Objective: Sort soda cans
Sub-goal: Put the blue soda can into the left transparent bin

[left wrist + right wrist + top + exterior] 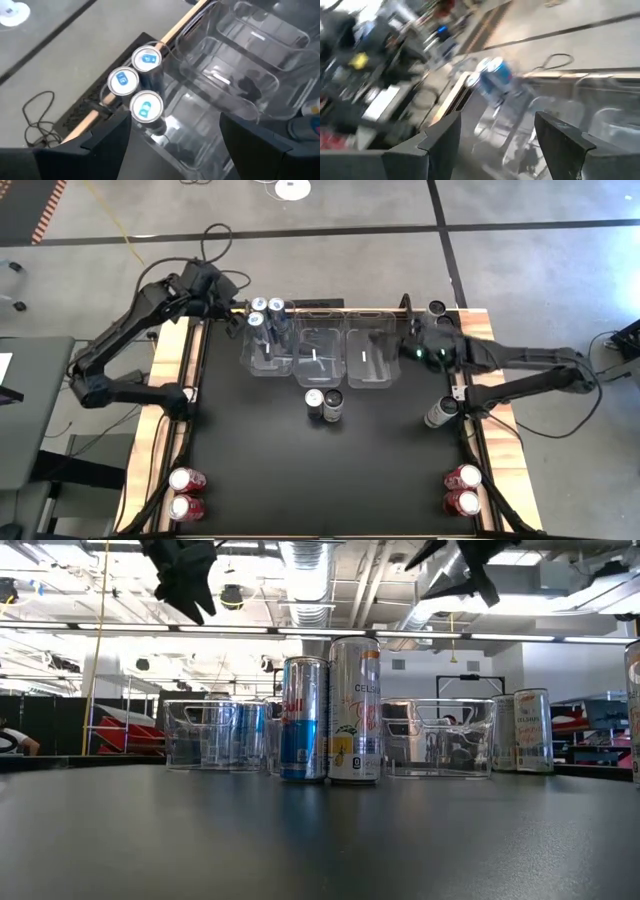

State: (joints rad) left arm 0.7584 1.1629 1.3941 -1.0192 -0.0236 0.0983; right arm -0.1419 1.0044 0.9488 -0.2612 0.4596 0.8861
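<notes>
Left gripper (243,308) hovers above the left clear bin (268,352), fingers spread, holding nothing. Three blue-silver cans (142,82) stand upright together in that bin's far-left corner.

Right gripper (395,340) hangs over the right clear bin (368,360), fingers apart and empty. The middle bin (318,358) sits between the two.

One blue-silver can (304,718) and one pale Celsius can (355,710) stand touching on the black table (330,470) just in front of the bins.

Two red cans (186,493) stand at the near-left corner, two more red cans (462,489) near-right. Three more cans (440,411) stand along the table's right edge.
</notes>
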